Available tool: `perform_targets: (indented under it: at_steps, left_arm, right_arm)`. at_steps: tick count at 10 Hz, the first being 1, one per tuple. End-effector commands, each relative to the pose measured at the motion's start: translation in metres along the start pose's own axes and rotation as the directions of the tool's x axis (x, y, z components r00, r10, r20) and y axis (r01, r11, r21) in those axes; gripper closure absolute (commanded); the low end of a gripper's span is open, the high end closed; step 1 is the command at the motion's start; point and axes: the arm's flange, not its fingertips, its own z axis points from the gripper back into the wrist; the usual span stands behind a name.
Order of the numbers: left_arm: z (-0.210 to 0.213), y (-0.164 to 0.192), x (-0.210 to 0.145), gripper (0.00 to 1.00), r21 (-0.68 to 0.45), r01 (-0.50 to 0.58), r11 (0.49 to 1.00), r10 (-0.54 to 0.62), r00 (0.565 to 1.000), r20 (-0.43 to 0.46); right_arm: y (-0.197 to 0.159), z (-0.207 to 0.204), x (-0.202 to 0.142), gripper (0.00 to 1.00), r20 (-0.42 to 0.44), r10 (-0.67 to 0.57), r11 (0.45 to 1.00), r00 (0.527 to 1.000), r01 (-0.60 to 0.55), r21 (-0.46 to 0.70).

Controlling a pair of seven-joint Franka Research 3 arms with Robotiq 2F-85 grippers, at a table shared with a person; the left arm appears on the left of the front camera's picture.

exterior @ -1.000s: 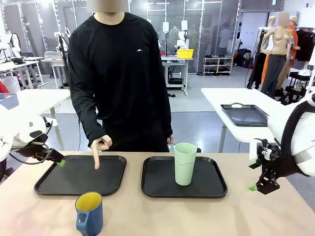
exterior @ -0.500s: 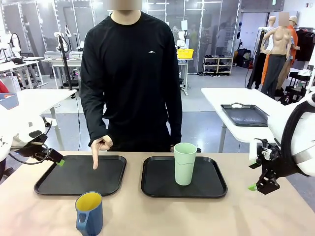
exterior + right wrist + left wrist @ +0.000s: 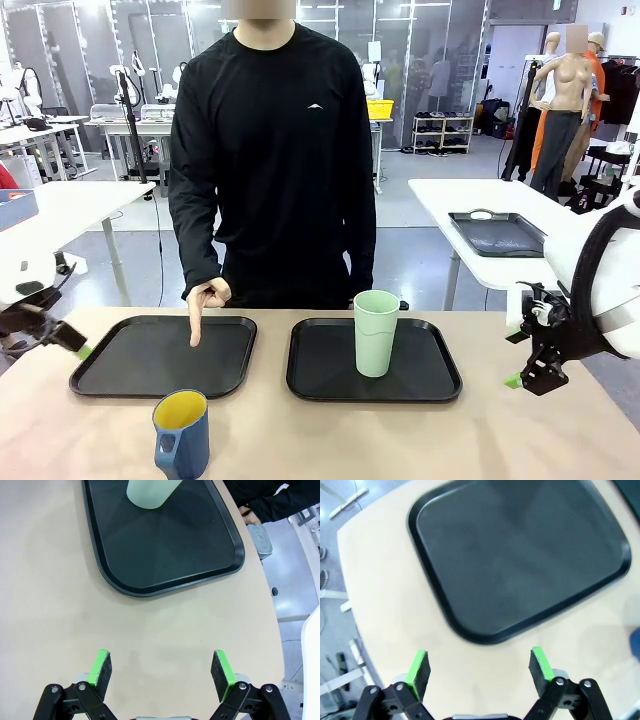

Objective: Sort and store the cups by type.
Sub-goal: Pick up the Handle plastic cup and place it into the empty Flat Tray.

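Mug [image 3: 181, 434] on counter [image 3: 320, 440], tumbler [image 3: 376, 332] on right tray [image 3: 440, 382]
I see fingers spread on the left gripper [image 3: 479, 662] and the right gripper [image 3: 161, 662]. The mug stands just before the left tray [image 3: 120, 378]; beyond it the tumbler is upright, and a hand [image 3: 205, 297] points down over the left tray.

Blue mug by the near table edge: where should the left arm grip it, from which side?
Probably the rim, from above: the blue mug stands upright, mouth open, so one finger goes inside, one outside its far wall. Its handle juts near-left; avoid that side.
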Motion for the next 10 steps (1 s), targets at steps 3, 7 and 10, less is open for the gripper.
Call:
perform_targets:
  at_steps: [3,7,10]
  left_arm:
    - [0.012,0.001,-0.056,0.00,-0.001,0.307,0.952,-0.306,0.948,-0.084]
    - [0.006,0.023,-0.024,0.00,-0.016,0.351,0.936,-0.351,0.931,-0.096]
    - [0.006,0.023,-0.024,0.00,-0.016,0.351,0.936,-0.351,0.931,-0.096]
  right_arm:
    - [0.000,-0.002,0.000,0.00,-0.004,-0.007,1.000,1.000,0.006,-0.012]
    - [0.000,-0.002,0.000,0.00,-0.004,-0.007,1.000,1.000,0.006,-0.012]
    - [0.000,-0.002,0.000,0.00,-0.004,-0.007,1.000,1.000,0.006,-0.012]
